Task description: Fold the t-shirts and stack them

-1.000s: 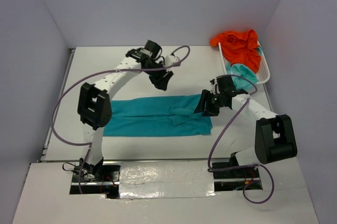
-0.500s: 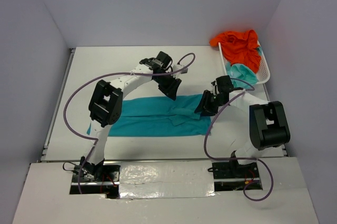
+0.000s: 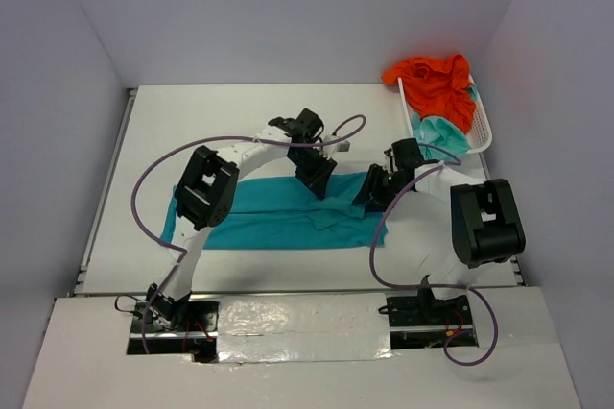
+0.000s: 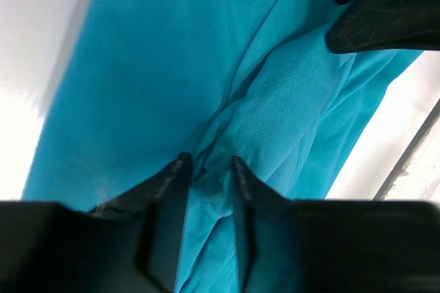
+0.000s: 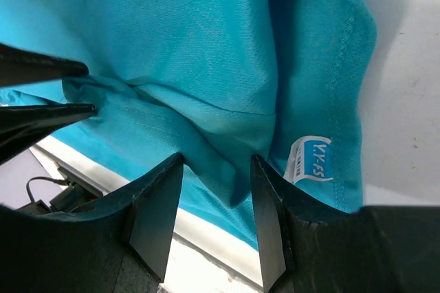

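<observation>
Though flat elsewhere, teal t-shirt (image 4: 158,66) between left fingers (image 4: 167,197)

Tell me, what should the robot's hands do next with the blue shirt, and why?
Probably pinch shut. The left gripper and the right gripper are both down on the teal shirt, each with its jaws apart astride a raised wrinkle of cloth. Closing would likely grab it for folding.

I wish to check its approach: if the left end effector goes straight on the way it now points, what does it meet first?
The teal shirt: the left end effector points at a raised fold of it, between its open fingers. It looks very near, perhaps touching; depth is unclear.
</observation>
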You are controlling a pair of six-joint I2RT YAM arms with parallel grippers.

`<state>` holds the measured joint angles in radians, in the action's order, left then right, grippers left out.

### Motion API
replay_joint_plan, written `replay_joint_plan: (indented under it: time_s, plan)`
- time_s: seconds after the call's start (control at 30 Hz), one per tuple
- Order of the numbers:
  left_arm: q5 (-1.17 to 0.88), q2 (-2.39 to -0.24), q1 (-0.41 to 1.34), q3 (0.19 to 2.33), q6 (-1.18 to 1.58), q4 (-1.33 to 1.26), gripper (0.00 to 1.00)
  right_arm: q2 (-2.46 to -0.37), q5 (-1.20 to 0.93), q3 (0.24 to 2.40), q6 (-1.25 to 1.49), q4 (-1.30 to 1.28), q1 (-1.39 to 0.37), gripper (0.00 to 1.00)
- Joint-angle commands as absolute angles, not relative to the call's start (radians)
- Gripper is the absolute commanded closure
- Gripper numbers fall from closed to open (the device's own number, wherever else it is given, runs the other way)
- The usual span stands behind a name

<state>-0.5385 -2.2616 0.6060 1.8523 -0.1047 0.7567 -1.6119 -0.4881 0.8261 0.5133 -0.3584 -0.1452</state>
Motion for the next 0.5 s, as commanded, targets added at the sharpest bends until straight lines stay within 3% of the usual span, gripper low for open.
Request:
replay_joint_plan:
  time_s: [0.0, 0.1, 0.13, 0.3, 0.47]
  plan:
    - [-0.543, -2.278, 0.612, 1.861, -0.123, 0.767, 0.61, -1.620, -0.506, 0.838, 0.523, -0.327, -0.140, 0.48]
    - [-0.542, -2.278, 0.612, 1.862, -0.120, 0.767, 0.89, -1.615, -0.503, 0.839, 0.525, -0.313, -0.140, 0.64]
    - [-0.537, -2.276, 0.612, 1.867, -0.121, 0.770, 1.00, -1.615, -0.488, 0.841, 0.522, -0.321, -0.140, 0.76]
    - [-0.503, -2.269, 0.601, 1.907, -0.123, 0.805, 1.00, -1.611, -0.401, 0.854, 0.476, -0.356, -0.138, 1.00]
    - [-0.463, -2.227, 0.584, 1.931, -0.094, 0.785, 1.00, -1.605, -0.362, 0.856, 0.448, -0.328, -0.140, 1.00]
